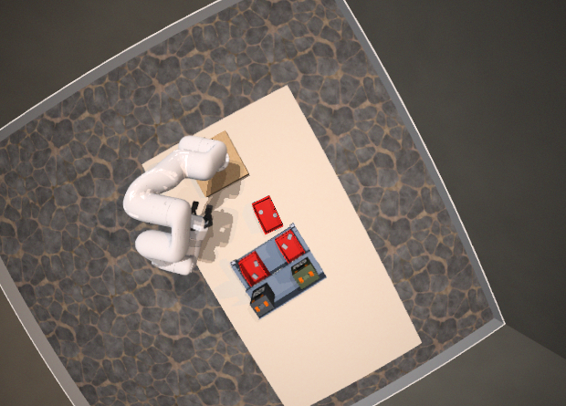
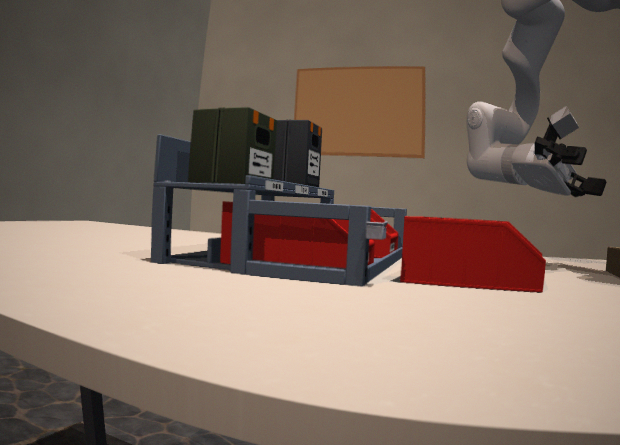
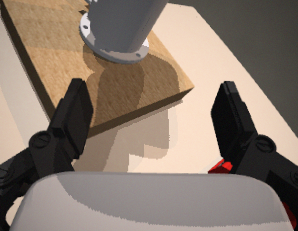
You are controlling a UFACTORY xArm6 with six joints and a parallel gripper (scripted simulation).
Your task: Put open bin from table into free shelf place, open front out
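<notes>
The red open bin [image 1: 267, 223] [image 2: 466, 254] stands level on the table in front of the shelf [image 1: 274, 256] [image 2: 357, 244], low sloped front facing away from it. Two grey parts lie in it. On the shelf's lower level stand two red bins [image 1: 246, 267] [image 1: 296, 251] with grey parts; they also show in the exterior view [image 2: 300, 239] [image 2: 384, 246], level. The free place lies between them. My gripper [image 1: 202, 205] [image 2: 586, 170] [image 3: 152, 95] is open and empty, raised above the table and well to the side of the loose bin. A red piece shows at the wrist view's lower right.
A green case [image 1: 305, 277] [image 2: 233, 146] and a dark grey case [image 1: 262, 298] [image 2: 296, 151] stand on the shelf's upper board, behind the bin row. The arm's base stands on a wooden block [image 1: 235, 163] [image 3: 50, 44] at the table's end. Shelf posts rise at the row's sides.
</notes>
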